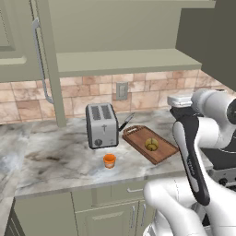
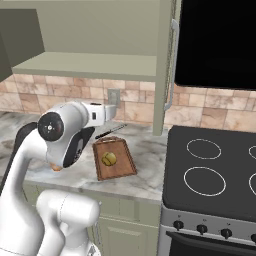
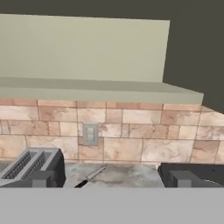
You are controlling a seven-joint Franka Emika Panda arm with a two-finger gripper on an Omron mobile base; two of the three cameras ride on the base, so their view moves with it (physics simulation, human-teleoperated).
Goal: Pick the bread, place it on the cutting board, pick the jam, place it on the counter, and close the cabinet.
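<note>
From the left base camera, the bread (image 1: 151,144) sits on the cutting board (image 1: 162,154), near the middle of it, and the board lies at a slant on the counter (image 1: 50,159) to the right of a silver toaster (image 1: 101,124). The jam (image 1: 109,161) stands on the bare stone in front of the toaster, near the counter's front edge and apart from the board. A dark-handled knife (image 1: 126,122) lies between the toaster and the board's far end. The arm's hand is raised to the right, above the board's right end, well above both bread and jar; its fingers are not clear here. The cabinet (image 1: 124,61) is open, its shelf bare to view, with 1 door (image 1: 18,41) swung out at the left, bar handle showing.

From the right base camera, the bread (image 2: 109,159) again rests on the cutting board (image 2: 122,169), just left of a black stovetop (image 2: 210,170). The arm's big joint stands in front of the counter (image 2: 145,150), hiding the part left of the board; the hand points toward the wall above the board's far end.

From the hand camera, the gripper (image 3: 109,179) looks level at the tiled wall, with its 2 fingertips set wide apart and nothing between them. The toaster (image 3: 30,166) is at lower left, the knife (image 3: 92,176) on the counter (image 3: 127,173) below a wall socket (image 3: 90,134), and the open cabinet shelf (image 3: 100,89) above.
</note>
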